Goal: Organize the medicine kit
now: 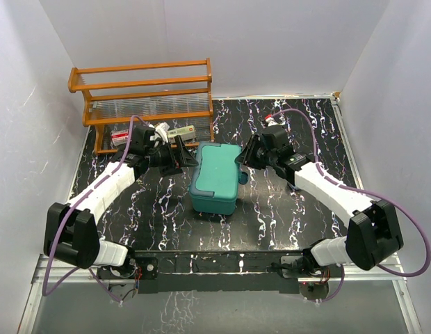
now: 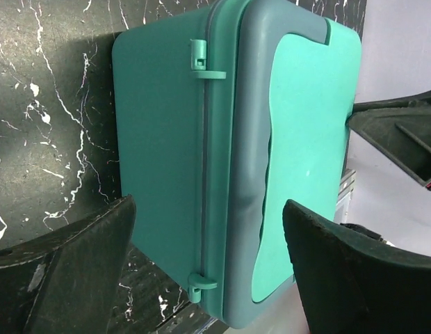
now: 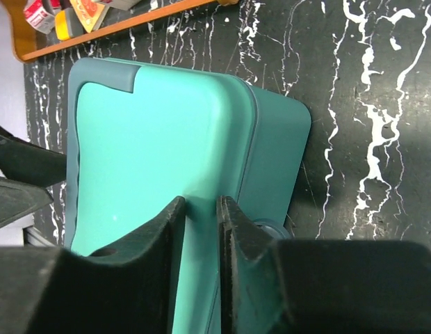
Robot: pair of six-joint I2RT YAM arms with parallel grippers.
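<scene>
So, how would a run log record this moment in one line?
medicine kit: closed | left gripper: open, beside kit | right gripper: nearly closed at kit's edge, grip unclear

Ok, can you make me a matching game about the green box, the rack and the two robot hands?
1 medicine kit
2 wooden rack
3 left gripper
4 right gripper

A jaws nearly together
B teal, lid shut
C brown, back left
D jaws spread wide

Pairs: 1-B, 2-C, 3-D, 4-A
</scene>
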